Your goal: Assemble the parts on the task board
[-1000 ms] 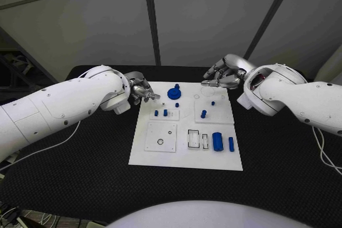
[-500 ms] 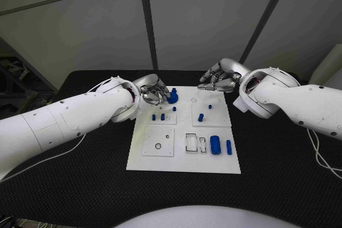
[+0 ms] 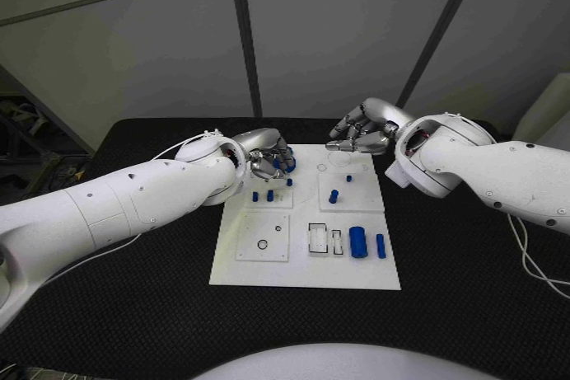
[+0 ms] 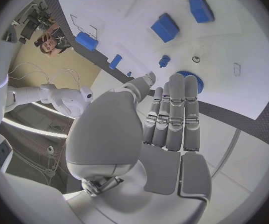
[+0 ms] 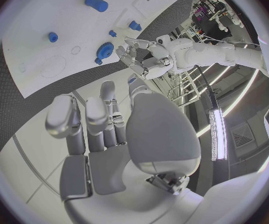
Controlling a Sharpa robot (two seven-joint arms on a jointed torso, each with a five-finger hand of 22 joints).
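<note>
A black table (image 3: pixel 142 297) with a finely textured top carries everything. On it, about the middle, lies the white board (image 3: pixel 303 274), a flat rectangular plate with its long sides running away from the robot. The board rests flat on the black surface, which shows on every side of it. A thin white cable (image 3: pixel 83 256) trails over the table on the left side, and another white cable (image 3: pixel 529 260) curves across it near the right edge.
</note>
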